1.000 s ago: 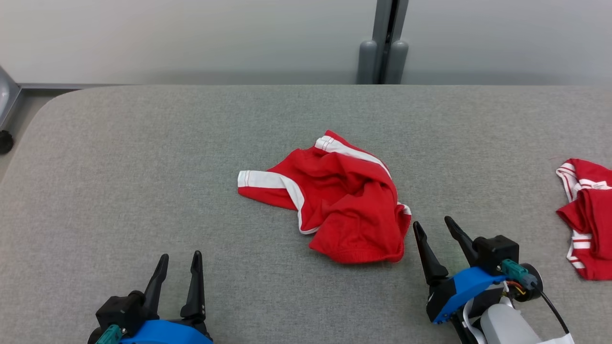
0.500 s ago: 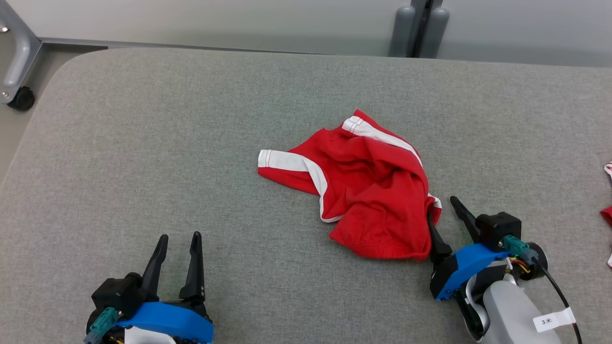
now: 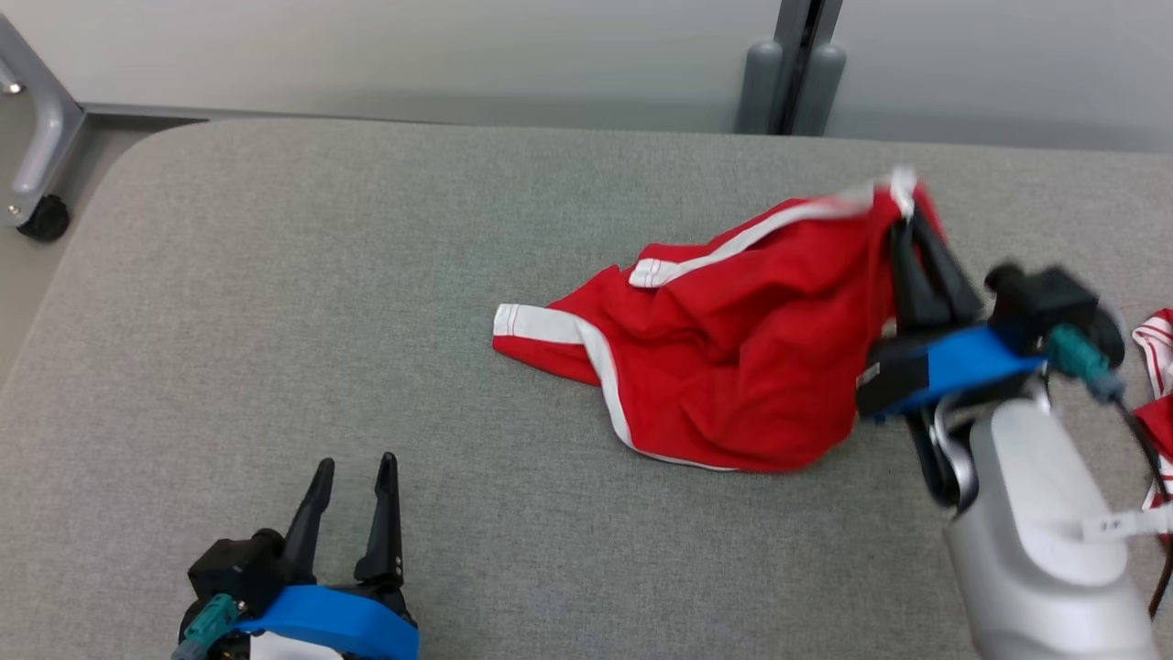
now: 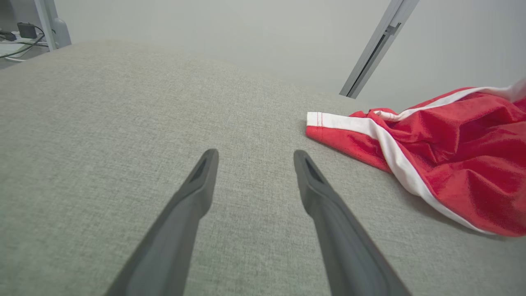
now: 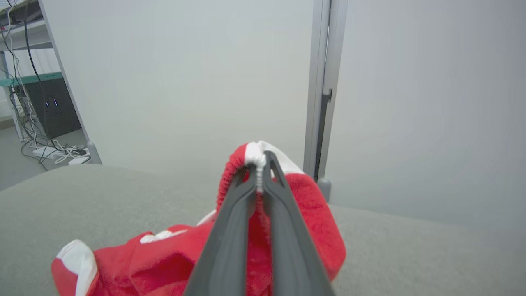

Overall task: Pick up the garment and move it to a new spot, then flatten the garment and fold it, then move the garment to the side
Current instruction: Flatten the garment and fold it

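Red shorts [image 3: 733, 367] are pinched at the white-trimmed edge in my right hand [image 3: 905, 229], half lifted off the bench [image 3: 275, 275], left hand [image 3: 356, 460] open and idle, so moving, flattening, folding all left to do.

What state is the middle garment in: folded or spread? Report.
Neither: the middle garment bunches in wrinkles, one edge pinched up by the right gripper.
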